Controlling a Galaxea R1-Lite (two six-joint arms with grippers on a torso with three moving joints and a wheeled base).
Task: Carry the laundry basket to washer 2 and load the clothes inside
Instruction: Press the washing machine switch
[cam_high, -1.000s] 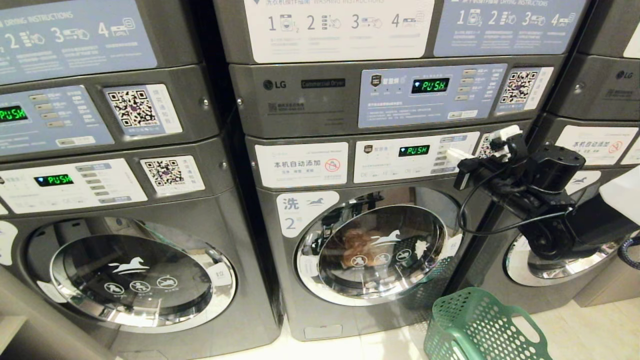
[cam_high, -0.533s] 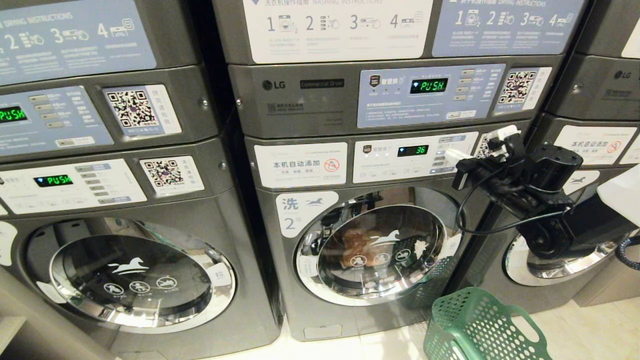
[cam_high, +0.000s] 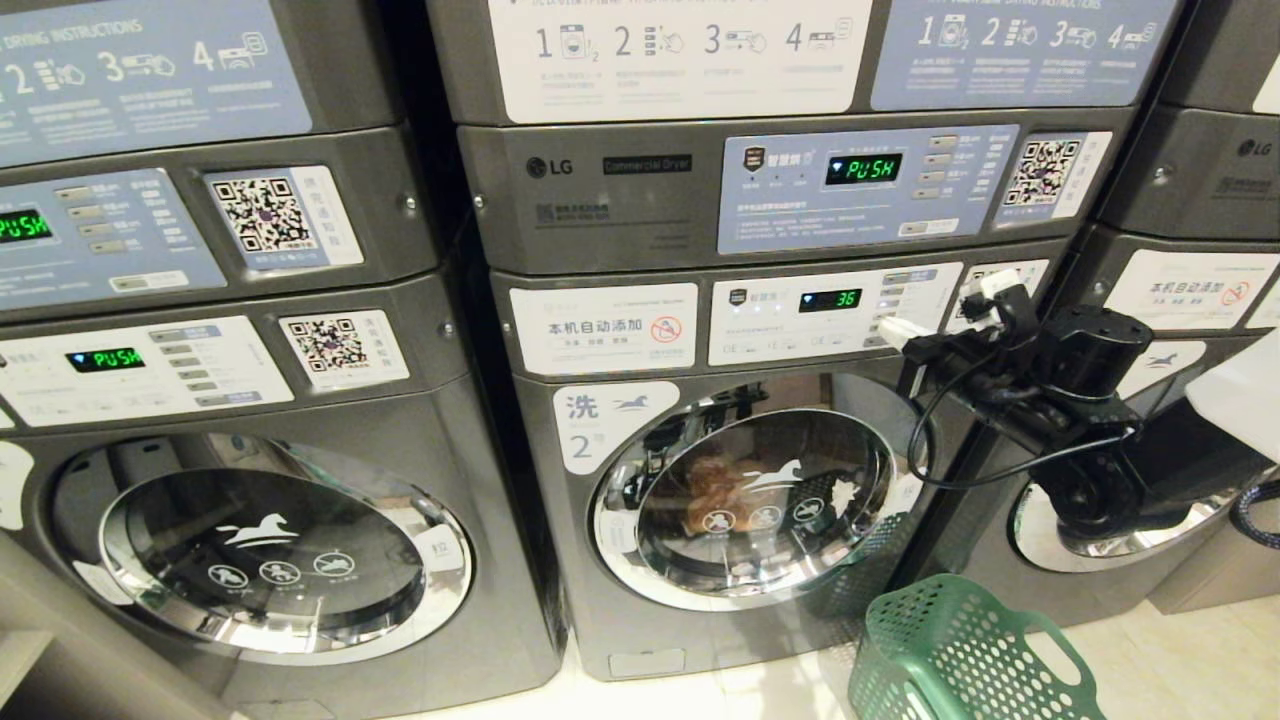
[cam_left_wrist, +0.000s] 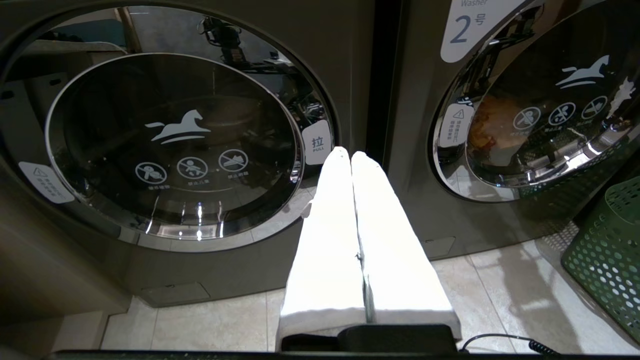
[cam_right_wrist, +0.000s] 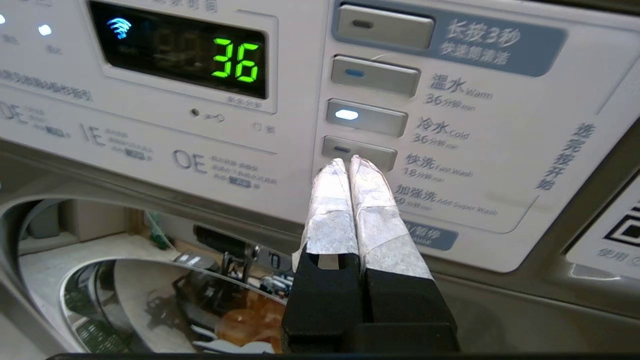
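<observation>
Right gripper (cam_right_wrist: 348, 162), fingers pressed together, at grey front-load washer 2's (cam_high: 700, 640) panel; orange-ish clothes (cam_high: 712, 487) behind its shut door. Green perforated plastic laundry basket (cam_high: 950, 655) on floor: probably light, stiff; grab looped handles. Left gripper (cam_left_wrist: 350, 155) closed, idle.

The laundry basket (cam_high: 960, 655) is cut off by the lower edge; the clothes (cam_high: 712, 490) show only dimly behind the door glass.

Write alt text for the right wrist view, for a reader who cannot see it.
The right gripper, jaws shut, points at the lowest of four buttons on the control panel of washer 2. The green display reads 36, and orange clothes show through the closed door.
</observation>
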